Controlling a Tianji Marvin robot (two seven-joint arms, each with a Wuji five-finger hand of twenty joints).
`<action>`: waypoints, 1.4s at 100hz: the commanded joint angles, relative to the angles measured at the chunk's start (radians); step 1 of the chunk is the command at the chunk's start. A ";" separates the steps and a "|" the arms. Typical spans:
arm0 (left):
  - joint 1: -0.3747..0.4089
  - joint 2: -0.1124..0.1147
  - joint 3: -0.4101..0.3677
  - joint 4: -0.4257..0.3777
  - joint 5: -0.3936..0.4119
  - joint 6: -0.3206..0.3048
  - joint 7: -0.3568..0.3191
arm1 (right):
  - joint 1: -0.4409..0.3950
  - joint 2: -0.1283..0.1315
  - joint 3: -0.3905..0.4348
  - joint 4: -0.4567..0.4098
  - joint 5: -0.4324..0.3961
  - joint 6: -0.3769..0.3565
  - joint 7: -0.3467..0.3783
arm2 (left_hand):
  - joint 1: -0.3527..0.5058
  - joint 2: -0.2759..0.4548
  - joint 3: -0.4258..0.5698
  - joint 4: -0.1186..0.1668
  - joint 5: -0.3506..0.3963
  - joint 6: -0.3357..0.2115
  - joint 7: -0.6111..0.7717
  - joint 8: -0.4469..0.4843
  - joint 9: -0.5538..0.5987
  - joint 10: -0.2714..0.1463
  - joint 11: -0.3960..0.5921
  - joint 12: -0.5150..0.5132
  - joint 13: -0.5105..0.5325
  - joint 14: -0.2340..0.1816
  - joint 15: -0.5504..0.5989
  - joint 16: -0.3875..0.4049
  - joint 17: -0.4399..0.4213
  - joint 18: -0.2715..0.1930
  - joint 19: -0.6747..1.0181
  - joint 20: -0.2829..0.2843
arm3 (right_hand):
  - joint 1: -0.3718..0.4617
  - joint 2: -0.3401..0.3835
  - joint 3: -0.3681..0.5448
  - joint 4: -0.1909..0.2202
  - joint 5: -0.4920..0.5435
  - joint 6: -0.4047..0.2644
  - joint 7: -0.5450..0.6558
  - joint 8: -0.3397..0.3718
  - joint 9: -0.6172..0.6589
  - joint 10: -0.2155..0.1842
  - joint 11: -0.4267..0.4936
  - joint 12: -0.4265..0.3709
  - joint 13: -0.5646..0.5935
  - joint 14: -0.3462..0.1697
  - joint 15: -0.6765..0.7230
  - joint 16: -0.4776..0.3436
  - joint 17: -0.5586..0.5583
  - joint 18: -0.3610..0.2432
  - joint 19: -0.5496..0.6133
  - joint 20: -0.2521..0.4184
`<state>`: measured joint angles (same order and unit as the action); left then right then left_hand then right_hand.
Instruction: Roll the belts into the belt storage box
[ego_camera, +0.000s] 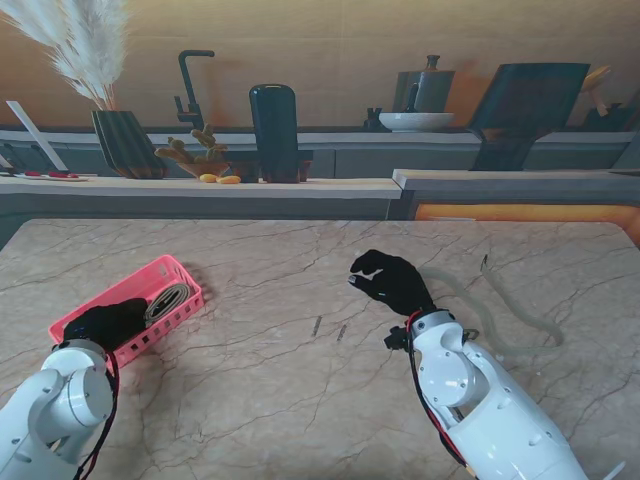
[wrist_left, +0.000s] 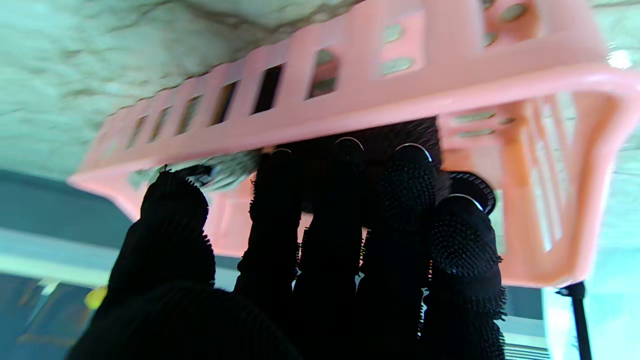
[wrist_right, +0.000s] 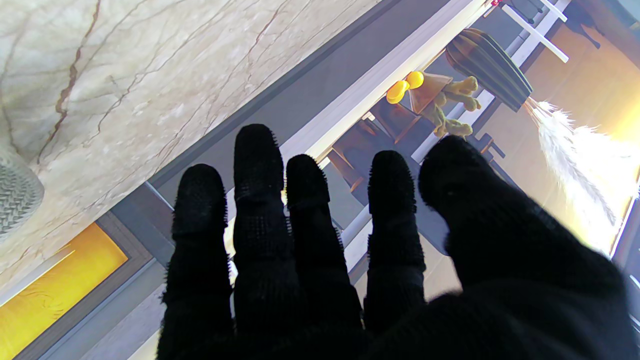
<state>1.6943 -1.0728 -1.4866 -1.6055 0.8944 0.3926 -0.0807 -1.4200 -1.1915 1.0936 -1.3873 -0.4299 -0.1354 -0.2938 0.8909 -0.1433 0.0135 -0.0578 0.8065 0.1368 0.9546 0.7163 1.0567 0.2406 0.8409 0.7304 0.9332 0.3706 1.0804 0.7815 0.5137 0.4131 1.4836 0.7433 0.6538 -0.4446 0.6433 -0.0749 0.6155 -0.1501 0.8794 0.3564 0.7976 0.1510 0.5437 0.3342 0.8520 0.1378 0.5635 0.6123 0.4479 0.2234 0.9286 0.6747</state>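
Left hand (ego_camera: 108, 322) fingers (wrist_left: 280, 200) are pressing a rolled belt (ego_camera: 166, 300) into the pink box (ego_camera: 178, 270), best seated flat; right hand (ego_camera: 392, 280) is hovering spread, empty.

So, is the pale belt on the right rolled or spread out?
Spread out: the pale belt lies uncoiled in a long curve on the table.

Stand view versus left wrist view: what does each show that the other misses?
Only the stand view shows the right hand open above the marble table and the pale belt lying unrolled beside it. Only the left wrist view shows the left hand's fingertips reaching over the rim into the box. Both show the pink storage box and the left hand.
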 joint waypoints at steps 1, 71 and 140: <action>0.029 -0.010 -0.007 -0.049 -0.012 -0.023 0.019 | -0.007 -0.006 0.002 -0.007 -0.004 -0.003 -0.006 | 0.017 0.037 -0.023 0.024 -0.018 0.027 -0.028 0.004 -0.021 0.030 -0.012 0.001 -0.020 0.048 -0.013 0.010 -0.027 0.025 -0.008 0.011 | -0.011 0.028 -0.023 0.009 -0.018 -0.033 0.015 0.000 0.007 -0.012 0.020 0.008 0.012 -0.020 0.019 0.009 -0.001 -0.026 0.029 0.013; 0.010 -0.060 0.118 -0.124 -0.280 -0.336 0.218 | -0.041 0.030 0.083 -0.066 -0.088 -0.057 0.063 | -0.015 -0.007 -0.022 0.025 -0.180 -0.035 -0.448 -0.200 -0.310 -0.001 -0.458 -0.246 -0.368 -0.030 -0.552 -0.184 -0.352 -0.048 -0.422 -0.176 | -0.031 -0.022 0.007 -0.003 -0.011 -0.026 -0.040 0.014 0.012 -0.016 0.009 0.007 0.005 -0.021 0.002 0.005 -0.011 -0.015 0.019 0.014; -0.167 -0.106 0.444 -0.051 -0.649 -0.322 0.177 | 0.020 0.221 0.290 -0.123 -0.487 -0.454 0.733 | -0.027 0.008 -0.027 0.021 -0.209 -0.039 -0.530 -0.237 -0.379 0.011 -0.535 -0.305 -0.457 -0.042 -0.661 -0.244 -0.403 -0.074 -0.545 -0.253 | -0.010 -0.183 0.195 0.041 -0.262 -0.239 -0.272 0.177 -0.188 -0.101 -0.213 -0.018 -0.199 -0.104 -0.296 -0.113 -0.115 -0.078 -0.207 0.043</action>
<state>1.5296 -1.1587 -1.0554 -1.6683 0.2535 0.0678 0.0971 -1.4096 -0.9897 1.3781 -1.5072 -0.9027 -0.5784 0.4241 0.8753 -0.1466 0.0031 -0.0577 0.6034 0.1209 0.4585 0.4871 0.6935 0.2544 0.3297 0.4327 0.4961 0.3526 0.4256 0.5457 0.1213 0.3499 0.9415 0.4988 0.6121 -0.5811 0.8030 -0.0749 0.4024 -0.3532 0.6148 0.5286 0.6451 0.0716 0.3498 0.3310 0.6774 0.0496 0.2902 0.5159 0.3454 0.1692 0.7518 0.6976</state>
